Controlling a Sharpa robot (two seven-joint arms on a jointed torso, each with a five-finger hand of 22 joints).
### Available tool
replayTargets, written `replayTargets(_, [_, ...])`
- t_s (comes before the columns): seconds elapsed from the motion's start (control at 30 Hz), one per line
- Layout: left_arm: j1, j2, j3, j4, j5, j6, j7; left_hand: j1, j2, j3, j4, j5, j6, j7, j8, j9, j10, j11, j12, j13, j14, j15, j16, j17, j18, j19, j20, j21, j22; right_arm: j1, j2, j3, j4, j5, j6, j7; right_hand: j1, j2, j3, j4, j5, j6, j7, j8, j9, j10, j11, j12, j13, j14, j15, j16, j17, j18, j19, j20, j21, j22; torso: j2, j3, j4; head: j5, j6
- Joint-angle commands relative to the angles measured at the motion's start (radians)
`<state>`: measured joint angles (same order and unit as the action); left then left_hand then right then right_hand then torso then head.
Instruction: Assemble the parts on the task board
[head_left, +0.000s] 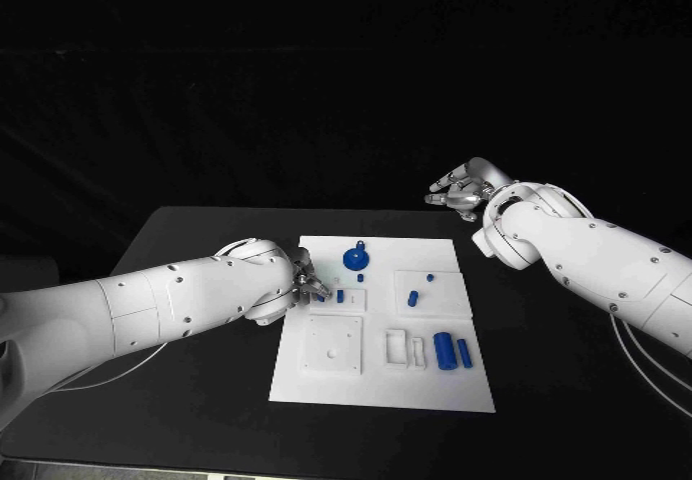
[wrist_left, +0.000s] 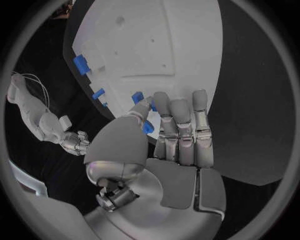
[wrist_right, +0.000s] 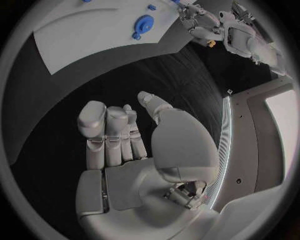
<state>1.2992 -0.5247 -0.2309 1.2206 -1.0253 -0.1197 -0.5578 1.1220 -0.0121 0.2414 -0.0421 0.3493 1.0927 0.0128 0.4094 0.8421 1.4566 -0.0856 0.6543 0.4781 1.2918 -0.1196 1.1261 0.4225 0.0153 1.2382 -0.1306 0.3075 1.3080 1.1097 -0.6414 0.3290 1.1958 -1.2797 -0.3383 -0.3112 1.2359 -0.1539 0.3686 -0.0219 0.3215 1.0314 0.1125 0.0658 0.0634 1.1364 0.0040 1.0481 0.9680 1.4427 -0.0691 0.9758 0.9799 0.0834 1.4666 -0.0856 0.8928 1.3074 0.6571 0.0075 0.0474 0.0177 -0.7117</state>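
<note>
Head view looking down at the board (head_left: 382, 390) mid-frame; wrist views close behind each hand, both sharing that board.

A plain white rectangular task board (head_left: 378, 380) carrying small bright blue plastic parts (head_left: 446, 349) lies on a matte black table (head_left: 188, 400), flanked by white arms with silver many-fingered hands (head_left: 310, 285).

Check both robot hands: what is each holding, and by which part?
Left robot hand pinches a small blue part between thumb and finger; grip spot unclear. Right robot hand holds nothing.
</note>
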Motion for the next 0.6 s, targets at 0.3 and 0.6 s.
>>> replayTargets(0.3, [-0.007, 0.004, -0.004, 0.001, 0.0, 0.026, -0.01, -0.022, -0.018, -0.02, 0.025, -0.01, 0.049, -0.053, -0.01, -0.006, 0.0, 0.002, -0.003, 0.001, 0.004, 0.002, -0.004, -0.001, -0.015, 0.005, 0.004, -0.004, 0.017, 0.0, 0.002, 0.0, 0.0, -0.016, -0.001, -0.008, 0.0, 0.0, 0.004, 0.005, 0.001, -0.005, 0.003, -0.004, 0.0, -0.003, 0.001, -0.001, -0.002, 0.0, 0.0, -0.004, -0.001, 0.009, 0.041, -0.001, -0.006, 0.111, 0.0, 0.0001, 0.0004, 0.0, -0.001])
replayTargets(0.6, [-0.007, 0.005, -0.004, -0.007, 0.0, 0.025, -0.011, -0.004, -0.045, -0.047, 0.087, -0.026, 0.052, -0.054, -0.011, -0.012, -0.001, 0.002, -0.003, 0.001, 0.005, 0.002, -0.006, -0.002, -0.015, 0.008, 0.004, -0.011, 0.018, 0.0, 0.003, 0.0, 0.0, -0.016, -0.001, -0.007, -0.003, 0.0, 0.002, 0.007, 0.003, -0.005, 0.003, -0.004, 0.0, -0.003, 0.001, -0.002, -0.003, 0.0, 0.0, -0.005, -0.002, 0.009, 0.041, -0.001, -0.007, 0.11, 0.0, 0.0004, -0.0005, 0.001, -0.001])
